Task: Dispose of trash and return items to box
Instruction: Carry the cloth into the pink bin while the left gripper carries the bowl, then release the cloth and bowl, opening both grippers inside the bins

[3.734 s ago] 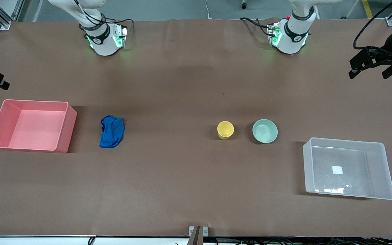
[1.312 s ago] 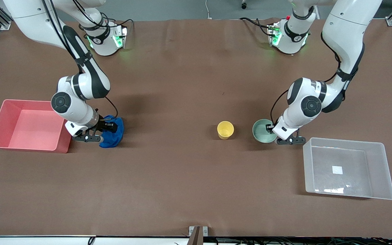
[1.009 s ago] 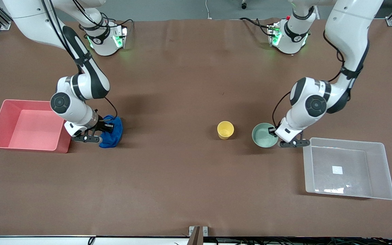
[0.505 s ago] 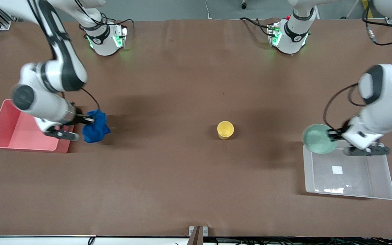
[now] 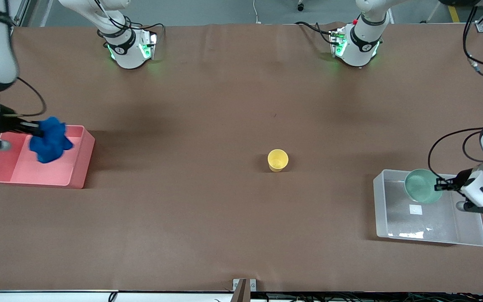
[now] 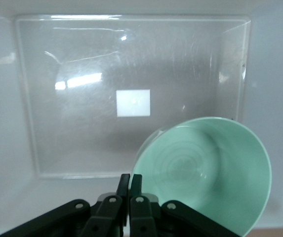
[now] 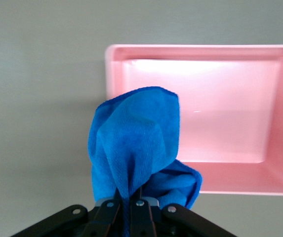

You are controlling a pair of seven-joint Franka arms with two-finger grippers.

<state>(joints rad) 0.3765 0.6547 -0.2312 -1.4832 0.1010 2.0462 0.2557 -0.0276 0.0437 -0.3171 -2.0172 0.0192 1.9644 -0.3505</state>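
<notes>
Brown tabletop [image 5: 208,218]: right tool [image 5: 32,132] grips blue rag [image 5: 50,139] directly above pink bin [image 5: 83,161]; left tool [image 5: 442,186] grips mint bowl [image 5: 421,192] directly above clear box [image 5: 430,239]. Yellow cup [image 5: 278,160] stands mid-frame.

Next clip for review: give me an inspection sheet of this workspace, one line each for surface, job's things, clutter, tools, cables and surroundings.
Surface: brown table cover, flat, faint creases.
Job's things: blue cloth hanging over the pink bin; mint-green bowl held over the clear bin; yellow cup upright mid-table, untouched.
Clutter: nothing seen.
Tools: right tool shut on the blue cloth over the pink bin; left tool shut on the bowl's rim over the clear bin.
Cables: black cables at the left arm's base and looped along both wrists.
Surroundings: grey floor past the table's edge, aluminium frame posts at the corners.
</notes>
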